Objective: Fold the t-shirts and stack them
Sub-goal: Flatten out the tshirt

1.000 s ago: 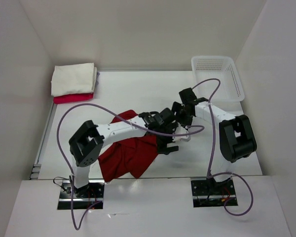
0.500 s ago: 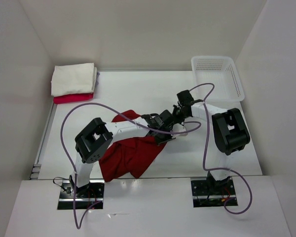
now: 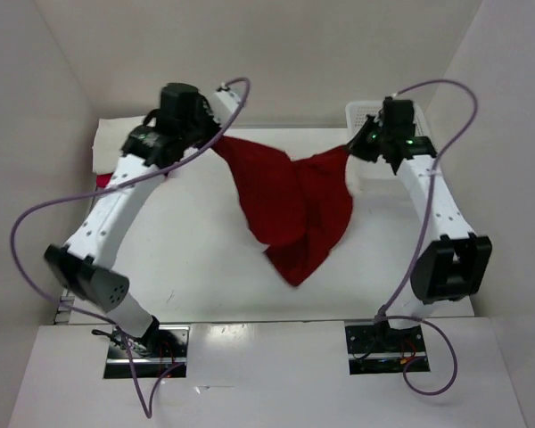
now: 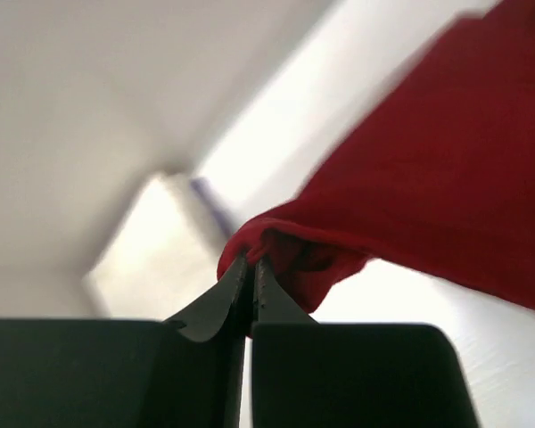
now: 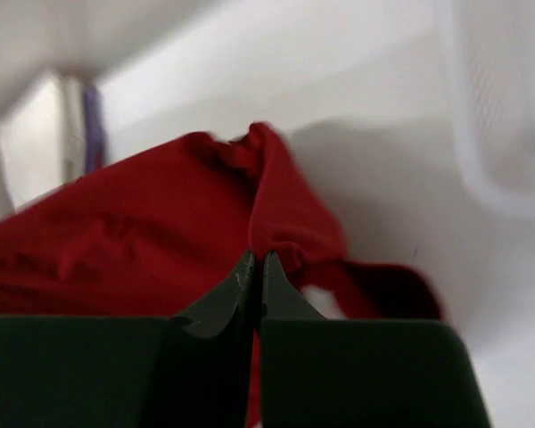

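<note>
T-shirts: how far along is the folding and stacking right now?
Done: stacked in the far left corner, the cream white t-shirt is on top and the magenta-pink t-shirt below it. In hand: the dark red t-shirt hangs unfolded between the left gripper and right gripper, both shut on its edge. Left: fold it and stack it on those.

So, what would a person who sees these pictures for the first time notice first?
The dark red t-shirt hangs in the air above the middle of the table, stretched between the two raised arms and sagging to a point below. The left gripper is shut on its left end and the right gripper on its right end, close to the white basket at the far right.
</note>
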You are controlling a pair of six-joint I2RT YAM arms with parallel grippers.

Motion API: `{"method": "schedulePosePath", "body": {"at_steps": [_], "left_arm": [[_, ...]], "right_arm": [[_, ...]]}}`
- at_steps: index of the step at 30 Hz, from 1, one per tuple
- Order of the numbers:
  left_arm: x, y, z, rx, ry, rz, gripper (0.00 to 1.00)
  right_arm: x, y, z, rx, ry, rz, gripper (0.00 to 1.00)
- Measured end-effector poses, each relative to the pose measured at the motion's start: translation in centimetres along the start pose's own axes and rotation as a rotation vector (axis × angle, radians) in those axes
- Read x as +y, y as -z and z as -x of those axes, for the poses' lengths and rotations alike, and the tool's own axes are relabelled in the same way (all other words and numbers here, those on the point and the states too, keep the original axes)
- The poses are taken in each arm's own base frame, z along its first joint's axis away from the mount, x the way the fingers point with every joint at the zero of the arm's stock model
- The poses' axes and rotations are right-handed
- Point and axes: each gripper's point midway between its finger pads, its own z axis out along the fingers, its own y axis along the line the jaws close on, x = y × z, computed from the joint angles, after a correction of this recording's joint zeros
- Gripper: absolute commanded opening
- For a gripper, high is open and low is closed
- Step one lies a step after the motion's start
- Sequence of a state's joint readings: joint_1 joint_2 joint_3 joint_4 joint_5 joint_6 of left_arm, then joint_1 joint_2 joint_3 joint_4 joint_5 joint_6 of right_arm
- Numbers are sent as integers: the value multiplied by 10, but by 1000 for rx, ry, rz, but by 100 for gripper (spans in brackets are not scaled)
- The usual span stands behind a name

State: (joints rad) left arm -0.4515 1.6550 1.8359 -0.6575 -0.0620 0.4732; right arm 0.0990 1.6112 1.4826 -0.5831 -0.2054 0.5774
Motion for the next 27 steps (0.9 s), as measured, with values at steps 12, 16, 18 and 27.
{"method": "schedulePosePath", "body": {"at_steps": [12,16,18,27], "left_arm": [[118,111,-6,34,-74,394,0],[104,96,-43,151,-93,351,0],[105,94,-55,191,-92,349,0],[73,113,-106,280,-152,231,40]], "right_arm": [[81,158,114,-424,151,146,0],[67,149,99,-366,150,105,0],[62,146,93,-340,150,87,0],[28,138,45,-240,126,27,21]]}}
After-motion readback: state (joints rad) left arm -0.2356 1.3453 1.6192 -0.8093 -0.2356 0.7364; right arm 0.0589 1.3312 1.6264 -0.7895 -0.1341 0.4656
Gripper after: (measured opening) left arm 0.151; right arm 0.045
